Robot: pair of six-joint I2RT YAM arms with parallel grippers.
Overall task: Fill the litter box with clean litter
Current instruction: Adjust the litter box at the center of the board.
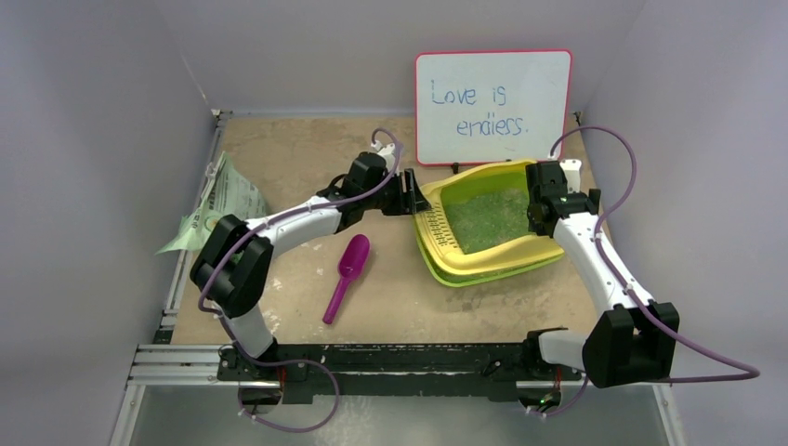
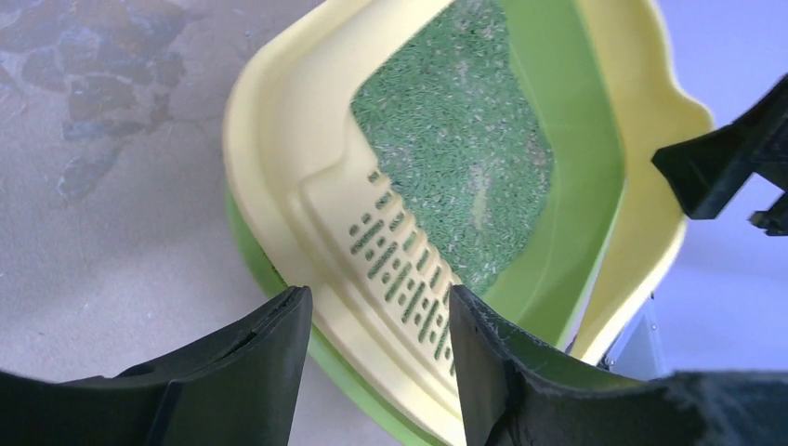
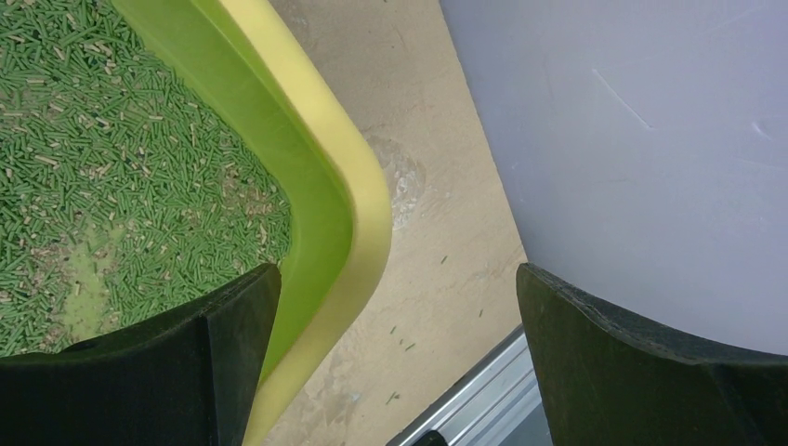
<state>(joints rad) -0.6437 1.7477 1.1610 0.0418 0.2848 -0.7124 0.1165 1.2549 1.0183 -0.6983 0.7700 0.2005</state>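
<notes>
litter box [image 1: 479,269] with clean litter [image 1: 488,218] being straddled | left gripper [image 2: 379,311]: hold can't be told | right gripper [image 3: 400,279]: held open | next: clamping probably needed

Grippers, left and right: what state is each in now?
Left gripper: jaws around the slotted end of the litter box; grip cannot be told.
Right gripper: open, straddling its rim, holding nothing.
</notes>
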